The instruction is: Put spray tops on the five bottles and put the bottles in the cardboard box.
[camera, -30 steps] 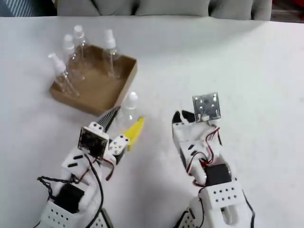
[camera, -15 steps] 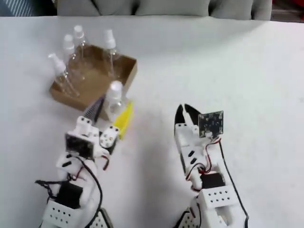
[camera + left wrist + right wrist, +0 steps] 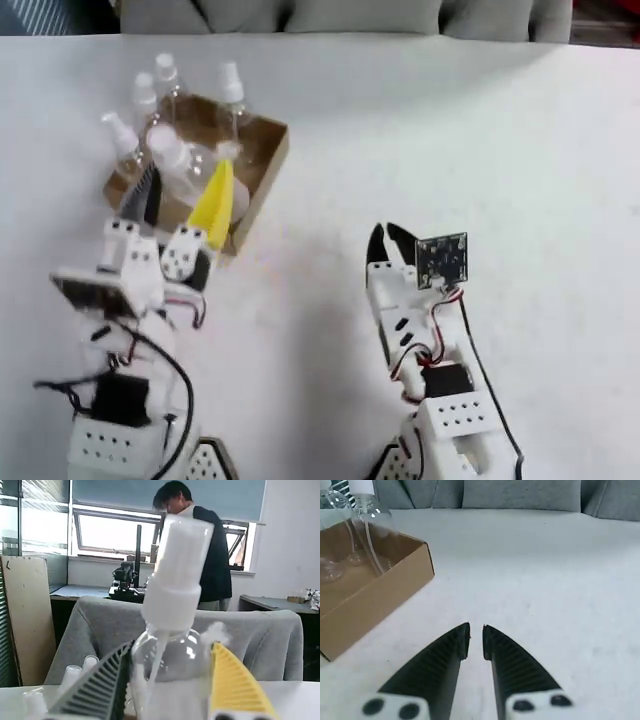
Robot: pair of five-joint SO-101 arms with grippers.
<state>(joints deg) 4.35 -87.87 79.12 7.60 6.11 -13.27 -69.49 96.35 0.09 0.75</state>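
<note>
My left gripper [image 3: 180, 185] is shut on a clear bottle [image 3: 172, 160] with a white spray top and holds it over the near part of the cardboard box [image 3: 265, 150]. In the left wrist view the bottle [image 3: 172, 600] stands upright between the black finger [image 3: 100, 690] and the yellow finger [image 3: 235, 685]. Several more capped bottles [image 3: 232, 90] stand in the box along its far side. My right gripper [image 3: 388, 238] rests low over the table to the right of the box, slightly open and empty; its tips [image 3: 476, 632] point towards the box [image 3: 385, 580].
A grey sofa [image 3: 350, 15] runs along the table's far edge. White table [image 3: 500, 130] stretches open to the right of the box and beyond the right arm.
My left gripper lifted the bottle from the table in front of the box and carried it leftward over the box. The right arm turned its wrist a little, then stayed still.
</note>
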